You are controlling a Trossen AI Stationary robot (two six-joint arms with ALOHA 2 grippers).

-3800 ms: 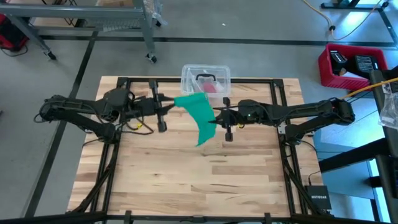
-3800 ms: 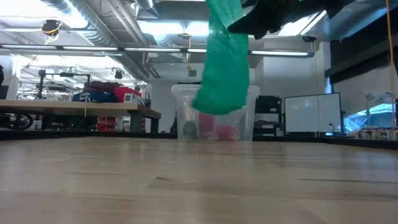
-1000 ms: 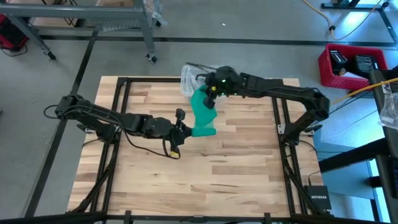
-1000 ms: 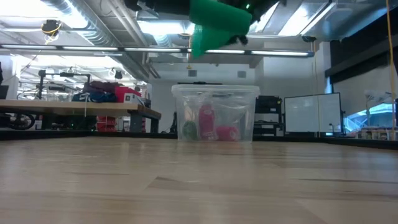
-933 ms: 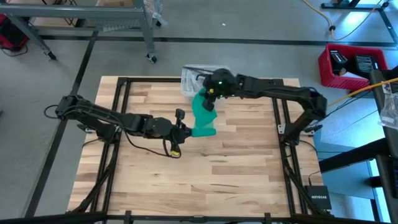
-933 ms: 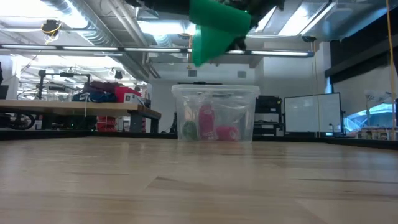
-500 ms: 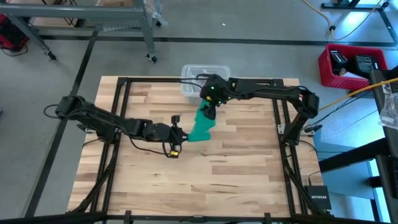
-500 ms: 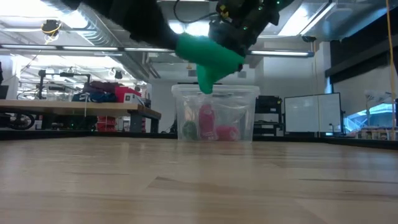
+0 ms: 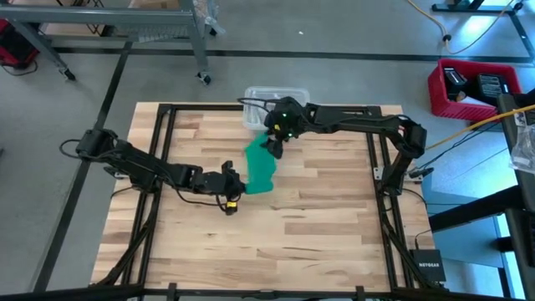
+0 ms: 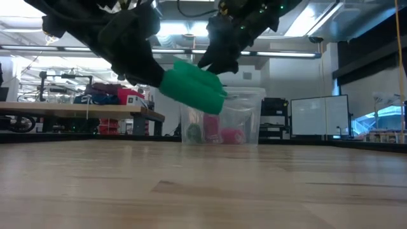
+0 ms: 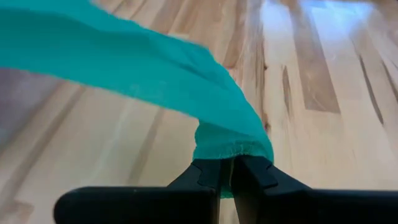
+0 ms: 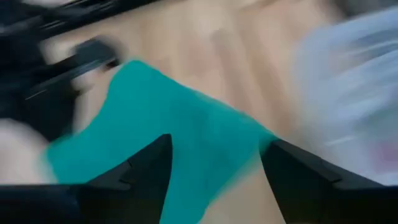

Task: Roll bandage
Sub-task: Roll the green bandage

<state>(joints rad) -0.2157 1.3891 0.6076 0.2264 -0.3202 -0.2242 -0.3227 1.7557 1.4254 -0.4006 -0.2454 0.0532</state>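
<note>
Where pinched, bandage (image 9: 262, 170) seemingly airborne.

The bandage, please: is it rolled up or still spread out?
Spread out, not rolled: the bandage hangs as a loose strip above the table, one end pinched in the left hand, the other by the right hand.

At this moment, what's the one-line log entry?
bandage: held off table, unrolled | left hand: shut on one end | right hand: open by other end | tub: behind

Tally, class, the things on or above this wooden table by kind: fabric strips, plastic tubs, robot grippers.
Teal-green fabric bandage: 1
Clear plastic tub: 1
Dark two-finger grippers, left gripper and right gripper: 2
Total: 4
</note>
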